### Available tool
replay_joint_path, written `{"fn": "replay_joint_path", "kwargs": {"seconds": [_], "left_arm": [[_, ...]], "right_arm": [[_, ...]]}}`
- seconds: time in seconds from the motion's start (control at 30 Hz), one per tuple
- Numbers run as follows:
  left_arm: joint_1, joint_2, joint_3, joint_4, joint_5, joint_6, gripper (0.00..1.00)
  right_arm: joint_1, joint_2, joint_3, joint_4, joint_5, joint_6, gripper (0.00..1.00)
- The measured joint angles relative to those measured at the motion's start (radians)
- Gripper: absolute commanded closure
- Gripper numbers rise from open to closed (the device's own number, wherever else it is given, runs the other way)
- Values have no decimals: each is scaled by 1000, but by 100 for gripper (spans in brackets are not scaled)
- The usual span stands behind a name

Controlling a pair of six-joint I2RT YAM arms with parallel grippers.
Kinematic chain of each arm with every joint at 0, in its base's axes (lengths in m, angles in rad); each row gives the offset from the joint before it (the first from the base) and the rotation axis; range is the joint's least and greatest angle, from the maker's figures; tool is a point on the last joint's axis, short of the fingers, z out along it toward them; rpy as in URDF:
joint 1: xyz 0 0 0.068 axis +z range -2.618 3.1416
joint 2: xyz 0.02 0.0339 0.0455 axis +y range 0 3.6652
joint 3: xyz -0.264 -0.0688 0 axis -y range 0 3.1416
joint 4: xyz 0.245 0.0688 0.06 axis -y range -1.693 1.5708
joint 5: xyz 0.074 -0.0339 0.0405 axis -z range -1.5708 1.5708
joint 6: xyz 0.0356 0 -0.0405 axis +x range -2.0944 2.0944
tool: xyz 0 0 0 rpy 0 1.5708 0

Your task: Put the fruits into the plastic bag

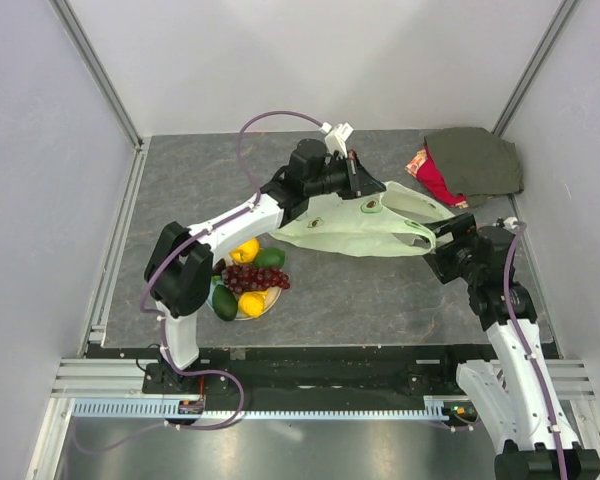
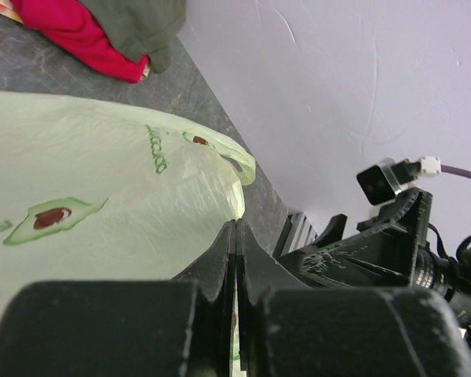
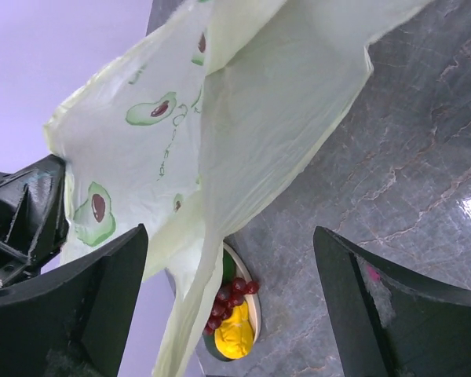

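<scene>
The pale green plastic bag [image 1: 365,228] with avocado prints is held up off the table, stretched between my two arms. My left gripper [image 1: 363,188] is shut on its upper edge; in the left wrist view [image 2: 236,226] a sliver of bag film [image 2: 102,196] shows between the closed jaws. My right gripper [image 1: 443,243] is open at the bag's right end; in the right wrist view [image 3: 229,232] a fold of the bag [image 3: 243,133] hangs between its spread fingers, not pinched. The fruits lie on a plate [image 1: 271,305]: grapes [image 1: 255,277], a lemon [image 1: 245,250], a yellow-orange fruit [image 1: 252,303] and two avocados [image 1: 270,258]. The dark round fruit is not discernible.
A dark green and red cloth [image 1: 472,163] lies at the back right corner. The plate of fruit also shows under the bag in the right wrist view [image 3: 257,308]. Grey walls and metal rails [image 1: 115,250] bound the dark stone tabletop.
</scene>
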State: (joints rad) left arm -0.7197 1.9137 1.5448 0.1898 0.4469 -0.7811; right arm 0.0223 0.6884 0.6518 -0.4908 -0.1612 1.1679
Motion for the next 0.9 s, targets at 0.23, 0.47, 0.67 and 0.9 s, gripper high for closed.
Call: {"fn": "replay_joint_path", "kwargs": {"seconds": [0.23, 0.47, 0.67, 0.9], "left_arm": [[32, -2, -12, 64, 8, -53, 98], [26, -29, -95, 173, 27, -138, 98], [4, -29, -107, 220, 31, -187, 98], [-23, -30, -106, 248, 31, -210, 98]], "right_arm": [[0, 37, -62, 58, -8, 52, 5], [0, 28, -179, 172, -38, 167, 5], [0, 11, -294, 290, -70, 279, 6], [0, 51, -313, 332, -83, 314, 6]]}}
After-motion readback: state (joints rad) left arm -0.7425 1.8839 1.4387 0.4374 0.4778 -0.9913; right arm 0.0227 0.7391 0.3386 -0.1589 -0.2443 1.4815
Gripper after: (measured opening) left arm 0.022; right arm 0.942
